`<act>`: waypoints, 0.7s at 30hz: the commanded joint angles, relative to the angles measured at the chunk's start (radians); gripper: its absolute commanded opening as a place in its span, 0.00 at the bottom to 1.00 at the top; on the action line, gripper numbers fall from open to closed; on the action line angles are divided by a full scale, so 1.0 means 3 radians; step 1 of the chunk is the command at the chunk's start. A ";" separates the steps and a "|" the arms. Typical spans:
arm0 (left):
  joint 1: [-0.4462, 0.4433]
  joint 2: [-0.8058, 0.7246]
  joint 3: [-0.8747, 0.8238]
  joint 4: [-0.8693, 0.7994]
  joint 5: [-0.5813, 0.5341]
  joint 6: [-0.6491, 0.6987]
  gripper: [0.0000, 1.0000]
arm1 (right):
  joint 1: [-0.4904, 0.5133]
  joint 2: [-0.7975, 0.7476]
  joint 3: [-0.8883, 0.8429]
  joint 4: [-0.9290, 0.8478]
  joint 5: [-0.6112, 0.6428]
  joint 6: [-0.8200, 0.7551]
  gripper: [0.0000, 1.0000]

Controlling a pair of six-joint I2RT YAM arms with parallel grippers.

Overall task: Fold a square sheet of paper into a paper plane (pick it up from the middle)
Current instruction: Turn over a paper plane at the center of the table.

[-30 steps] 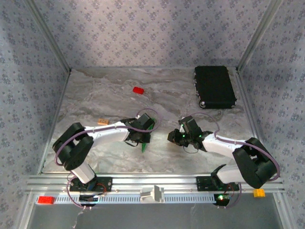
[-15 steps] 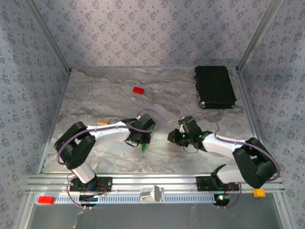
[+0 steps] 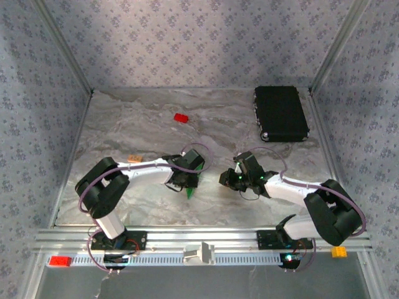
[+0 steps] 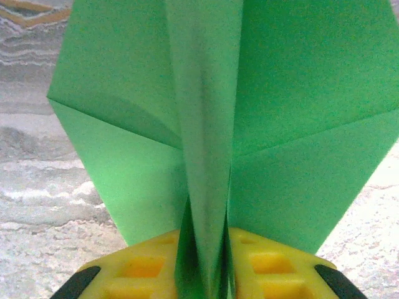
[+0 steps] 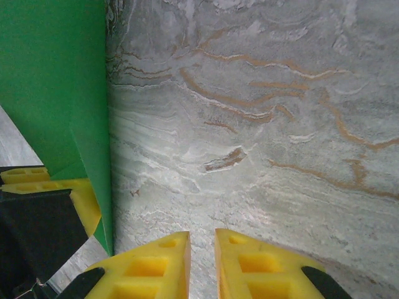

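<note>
The square sheet of paper is folded into a bright green paper plane (image 4: 280, 93) with a centre ridge and two spread wings. My left gripper (image 4: 204, 240) is part open around that ridge, its yellow fingers (image 4: 140, 265) on either side. From above, the plane's tip (image 3: 189, 192) pokes out below the left gripper (image 3: 187, 180) near the table's middle. My right gripper (image 3: 224, 179) hovers just to the right, apart from the paper. In the right wrist view its jaws (image 5: 202, 240) stand nearly together with nothing between them, and the green paper (image 5: 56, 87) fills the left edge.
A small red block (image 3: 181, 117) lies toward the back of the marble table (image 3: 137, 124). A black rectangular case (image 3: 281, 113) sits at the back right. A small orange piece (image 3: 134, 159) rests by the left arm. Patterned walls enclose the table.
The left arm's elbow has shifted a little to the right, with the gripper and green paper staying almost in place. The right arm has not moved.
</note>
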 commanded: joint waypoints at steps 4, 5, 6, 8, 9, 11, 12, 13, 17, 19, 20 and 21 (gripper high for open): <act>-0.0089 0.0193 0.0134 -0.0262 -0.0158 -0.0056 0.25 | 0.0006 0.0031 0.0094 -0.0087 0.0020 0.0012 0.19; -0.0107 0.0225 0.0159 -0.0301 -0.0182 -0.0077 0.26 | 0.0006 0.0033 0.0088 -0.0086 0.0020 0.0012 0.19; -0.0124 0.0257 0.0187 -0.0345 -0.0222 -0.0100 0.26 | 0.0006 0.0028 0.0089 -0.0090 0.0023 0.0012 0.19; -0.0173 0.0344 0.0265 -0.0471 -0.0312 -0.0149 0.27 | 0.0001 0.0009 0.0075 -0.0102 0.0039 0.0008 0.19; -0.0198 0.0378 0.0300 -0.0519 -0.0360 -0.0166 0.27 | -0.0003 -0.0007 0.0072 -0.0107 0.0050 0.0010 0.19; -0.0239 0.0455 0.0387 -0.0628 -0.0442 -0.0202 0.27 | -0.0016 -0.0054 0.0055 -0.0142 0.0088 0.0017 0.19; -0.0255 0.0486 0.0421 -0.0655 -0.0453 -0.0212 0.27 | -0.0023 -0.0084 0.0045 -0.0158 0.0101 0.0016 0.19; -0.0265 0.0513 0.0449 -0.0685 -0.0466 -0.0223 0.28 | -0.0036 -0.0118 0.0034 -0.0180 0.0119 0.0015 0.19; -0.0294 0.0615 0.0563 -0.0819 -0.0540 -0.0253 0.29 | -0.0100 -0.0276 -0.0036 -0.0263 0.0188 0.0031 0.20; -0.0299 0.0636 0.0591 -0.0844 -0.0549 -0.0258 0.29 | -0.0137 -0.0354 -0.0090 -0.0271 0.0204 0.0048 0.20; -0.0298 0.0645 0.0595 -0.0844 -0.0541 -0.0270 0.29 | -0.0155 -0.0389 -0.0116 -0.0274 0.0201 0.0058 0.20; -0.0298 0.0643 0.0601 -0.0850 -0.0543 -0.0276 0.29 | -0.0168 -0.0419 -0.0129 -0.0277 0.0204 0.0061 0.20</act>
